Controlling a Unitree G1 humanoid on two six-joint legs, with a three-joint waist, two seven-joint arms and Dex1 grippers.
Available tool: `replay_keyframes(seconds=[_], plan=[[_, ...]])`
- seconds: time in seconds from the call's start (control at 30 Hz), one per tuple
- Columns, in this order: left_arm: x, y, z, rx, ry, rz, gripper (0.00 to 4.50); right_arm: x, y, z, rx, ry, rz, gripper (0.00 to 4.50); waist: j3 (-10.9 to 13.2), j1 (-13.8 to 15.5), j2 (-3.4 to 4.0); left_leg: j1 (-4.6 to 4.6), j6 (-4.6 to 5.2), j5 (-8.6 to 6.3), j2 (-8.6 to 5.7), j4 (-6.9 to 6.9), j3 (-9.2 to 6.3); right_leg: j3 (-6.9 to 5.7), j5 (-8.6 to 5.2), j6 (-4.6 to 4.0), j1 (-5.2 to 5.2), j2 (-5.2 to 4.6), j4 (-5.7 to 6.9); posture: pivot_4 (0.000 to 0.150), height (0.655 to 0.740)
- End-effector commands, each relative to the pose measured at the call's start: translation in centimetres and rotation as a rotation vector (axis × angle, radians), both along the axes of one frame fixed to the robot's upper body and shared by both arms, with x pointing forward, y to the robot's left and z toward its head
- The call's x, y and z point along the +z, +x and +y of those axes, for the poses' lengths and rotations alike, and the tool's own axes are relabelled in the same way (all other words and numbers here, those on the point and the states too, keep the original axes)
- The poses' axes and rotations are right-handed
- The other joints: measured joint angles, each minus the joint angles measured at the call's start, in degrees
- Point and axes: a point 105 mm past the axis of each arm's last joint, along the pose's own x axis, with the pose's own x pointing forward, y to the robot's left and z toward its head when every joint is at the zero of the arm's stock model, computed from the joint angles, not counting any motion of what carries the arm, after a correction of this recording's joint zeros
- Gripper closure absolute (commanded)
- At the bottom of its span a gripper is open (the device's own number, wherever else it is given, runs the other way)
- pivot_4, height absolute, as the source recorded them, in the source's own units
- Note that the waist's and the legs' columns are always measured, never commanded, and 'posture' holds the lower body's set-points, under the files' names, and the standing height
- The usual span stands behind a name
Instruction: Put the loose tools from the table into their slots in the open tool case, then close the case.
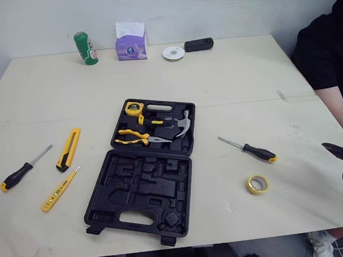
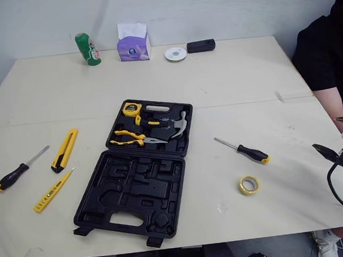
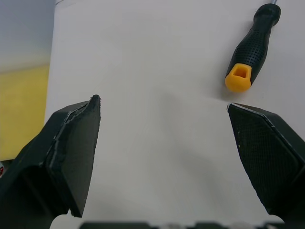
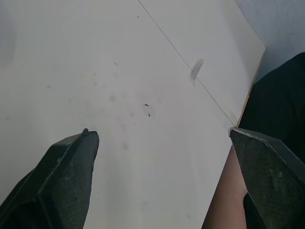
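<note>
The black tool case [image 1: 142, 190] lies open at the table's middle. Its far half holds a tape measure [image 1: 133, 108], pliers [image 1: 139, 137] and a hammer [image 1: 180, 125]; its near half shows bare moulded slots. Left of the case lie a black-handled screwdriver [image 1: 22, 170], a yellow utility knife [image 1: 69, 149] and a yellow tester screwdriver [image 1: 60, 189]. To the case's right are a second screwdriver [image 1: 250, 150] and a yellow tape roll [image 1: 257, 184]. My left gripper [image 3: 164, 109] is open above the table, close to the screwdriver handle [image 3: 250, 47]. My right gripper [image 2: 332, 135] hangs open at the table's right edge, holding nothing.
Along the far edge stand a green can [image 1: 85, 47], a purple tissue pack [image 1: 131, 40], a white disc [image 1: 173, 52] and a small black box [image 1: 198, 44]. A person in a black shirt [image 1: 330, 54] sits at the right side, forearm beside my right gripper.
</note>
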Motion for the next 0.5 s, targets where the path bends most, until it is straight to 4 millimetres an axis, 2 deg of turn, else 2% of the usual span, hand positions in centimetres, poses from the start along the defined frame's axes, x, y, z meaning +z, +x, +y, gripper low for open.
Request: replay_keyframes(seconds=[0.03,0.13,0.27,0.37,0.5], plan=[[0.4,0.2,-0.1,-0.010,0.009,-0.025,0.02,0.5,0.1,0.0,0.002,-0.004,-0.034,0.00,0.00,-0.01,0.00,0.00,0.00,0.00,0.00,0.00,0.00,0.00,0.00,0.00,0.00,0.00,0.00,0.150,0.7400],[0.9,1.0,-0.8,-0.066,0.000,-0.045,0.02,0.3,0.0,1.0,0.047,0.013,-0.011,0.00,0.00,0.02,0.00,0.00,0.00,0.00,0.00,0.00,0.01,0.00,0.00,0.00,0.00,0.00,0.01,0.150,0.7400],[2.6,2.9,-2.4,-0.183,-0.002,-0.101,0.02,0.7,0.4,2.7,0.106,0.030,-0.014,0.00,0.00,0.11,-0.01,-0.01,0.00,0.00,0.00,0.06,0.01,-0.01,0.00,0.00,0.00,0.00,0.06,0.150,0.7400],[3.7,5.2,-4.8,-0.333,-0.001,-0.129,0.02,0.6,0.7,5.8,0.204,0.079,-0.001,0.00,-0.03,0.18,-0.05,-0.02,0.00,0.00,0.00,0.09,0.01,-0.02,0.00,0.00,0.00,0.00,0.09,0.150,0.7400],[4.3,7.7,-8.3,-0.515,0.004,-0.116,0.02,1.4,0.6,9.8,0.319,0.153,0.019,0.00,-0.03,0.38,-0.03,-0.04,-0.01,0.02,0.00,0.14,0.01,-0.03,0.00,0.01,-0.01,0.01,0.17,0.150,0.7400]])
